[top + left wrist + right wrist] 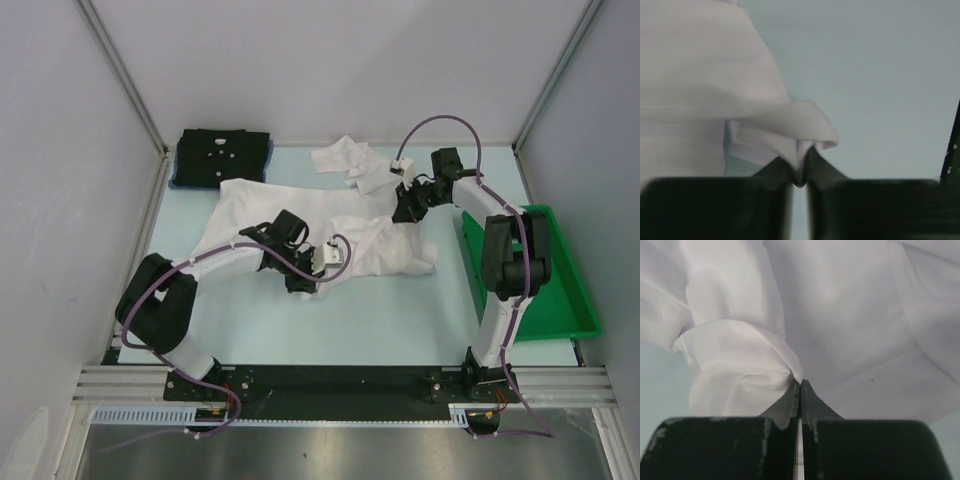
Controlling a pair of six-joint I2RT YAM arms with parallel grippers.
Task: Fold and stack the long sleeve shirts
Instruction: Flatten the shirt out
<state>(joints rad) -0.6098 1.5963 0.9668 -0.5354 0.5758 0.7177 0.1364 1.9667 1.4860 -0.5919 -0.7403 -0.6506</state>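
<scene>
Narrowed on a pinch of hem, the left arm's jaws and the right arm's tight-shut jaws each grip the white shirt sprawled mid-desk, seemingly to draw it taut for folding, the black shirt lying folded far left.

Blue shirt nearly hidden beneath black shirt; white shirt cropped in wrist views.
</scene>
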